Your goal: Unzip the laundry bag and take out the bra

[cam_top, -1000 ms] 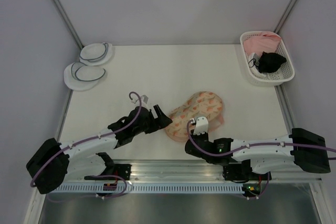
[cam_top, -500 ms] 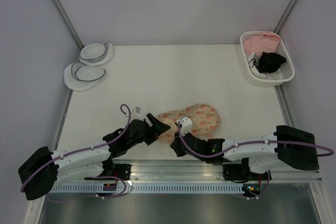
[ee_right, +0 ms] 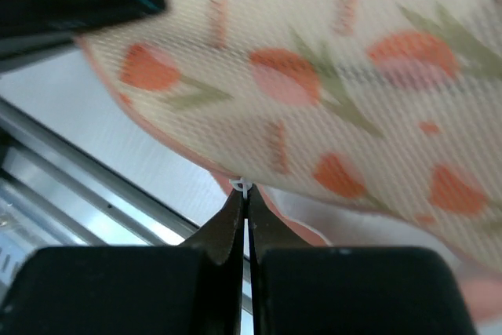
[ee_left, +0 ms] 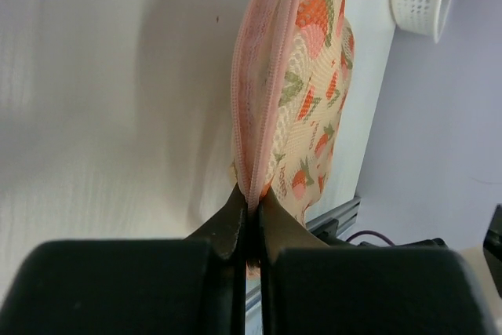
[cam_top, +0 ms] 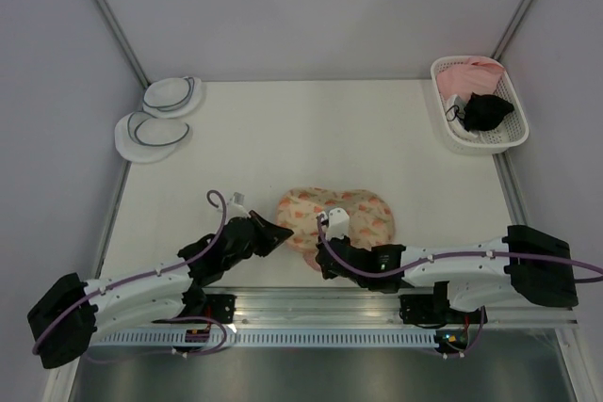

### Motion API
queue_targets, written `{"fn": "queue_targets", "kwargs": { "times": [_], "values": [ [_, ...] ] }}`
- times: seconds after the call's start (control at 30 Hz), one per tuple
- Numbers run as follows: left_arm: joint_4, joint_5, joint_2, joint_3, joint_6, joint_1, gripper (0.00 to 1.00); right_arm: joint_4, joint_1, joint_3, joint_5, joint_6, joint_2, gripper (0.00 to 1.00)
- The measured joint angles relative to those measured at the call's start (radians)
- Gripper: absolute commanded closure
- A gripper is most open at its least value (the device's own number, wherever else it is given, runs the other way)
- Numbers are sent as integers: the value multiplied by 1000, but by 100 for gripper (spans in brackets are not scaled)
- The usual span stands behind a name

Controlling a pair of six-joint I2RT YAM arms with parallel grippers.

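Seen from above, the laundry bag [cam_top: 337, 216] lies on the worktop [cam_top: 283, 129] as two rounded lobes, its near edge reaching in between both claws. Only the wrist views show the grips. The left claw [ee_left: 249, 221] is pinched together on the bag's pink zipped trim, which runs straight ahead of its tips. The right claw [ee_right: 245, 198] is clamped on a small white tab [ee_right: 244, 187] at the pink edge, with cream mesh and orange-pink flowers just beyond.

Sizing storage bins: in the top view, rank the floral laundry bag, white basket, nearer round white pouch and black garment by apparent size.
1. laundry bag and basket: too alike to rank.
2. nearer round pouch.
3. black garment.
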Motion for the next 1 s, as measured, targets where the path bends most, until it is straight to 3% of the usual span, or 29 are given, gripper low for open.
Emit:
{"fn": "queue_targets", "kwargs": {
  "times": [0.3, 0.5, 0.63, 0.7, 0.73, 0.77, 0.8, 0.9, 1.0],
  "values": [
    [-214, -27, -225, 26, 151, 115, 98, -390, -27, 28, 190, 185, -83, 100],
    [-270, -58, -187, 105, 265, 157, 98, -529, -80, -9, 243, 256, -202, 100],
    [-230, -82, -69, 172, 345, 188, 97, -554, -80, -9, 249, 264, -246, 99],
    [-180, -80, 37, 223, 391, 204, 79, -552, -81, -9, 249, 256, -252, 99],
    [-161, -79, 93, 251, 411, 209, 63, -549, -81, -10, 248, 250, -252, 100],
    [-132, -78, 166, 287, 433, 216, 26, -544, -81, -13, 245, 243, -252, 100],
    [-111, -76, 211, 314, 447, 221, 17, -536, -81, -18, 240, 233, -252, 100],
    [-85, -64, 342, 401, 457, 233, 11, -502, -82, -36, 220, 207, -245, 100],
    [-87, -52, 360, 416, 450, 233, 8, -460, -82, -44, 196, 183, -217, 100]
  ]
}}
